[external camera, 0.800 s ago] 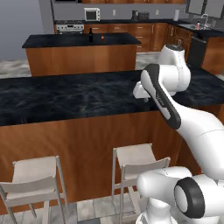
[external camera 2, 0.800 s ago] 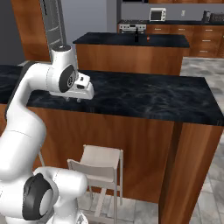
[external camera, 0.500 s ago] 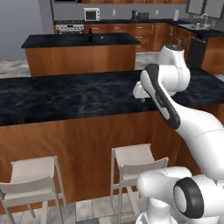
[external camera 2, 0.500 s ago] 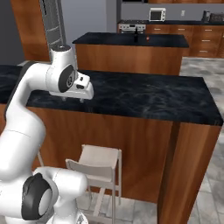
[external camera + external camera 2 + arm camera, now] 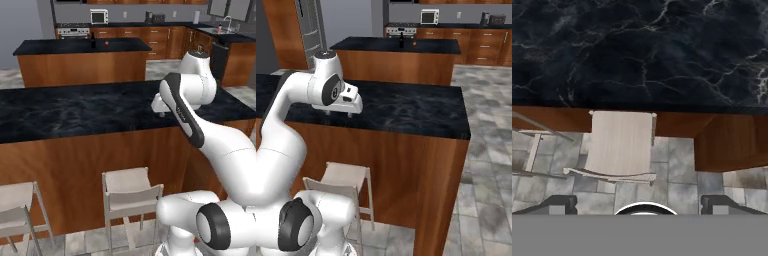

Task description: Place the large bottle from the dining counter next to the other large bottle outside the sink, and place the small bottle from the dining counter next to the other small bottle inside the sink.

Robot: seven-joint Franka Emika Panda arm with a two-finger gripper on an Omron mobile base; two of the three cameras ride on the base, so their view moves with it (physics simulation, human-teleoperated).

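My base has visibly shifted: jaws hang released, empty, over the near desk [image 5: 75,107], well apart from the large bottle [image 5: 92,40] and small bottle [image 5: 106,43] on the far desk [image 5: 60,48]; driving round could clip a stool [image 5: 127,187]

In the left base view the near counter [image 5: 85,112] runs across the middle of the frame, with a second counter [image 5: 82,47] behind it at upper left. Two small things stand on that far counter, too small to tell. A microwave [image 5: 99,16] sits on the back wall run at top centre. Two stools [image 5: 131,187] stand before the near counter at the bottom. The gripper [image 5: 159,107] hangs over the near counter, right of centre. At upper right a faucet [image 5: 229,22] rises over a side counter. In the hand view the counter top fills the upper half, one stool [image 5: 621,145] below it at centre.
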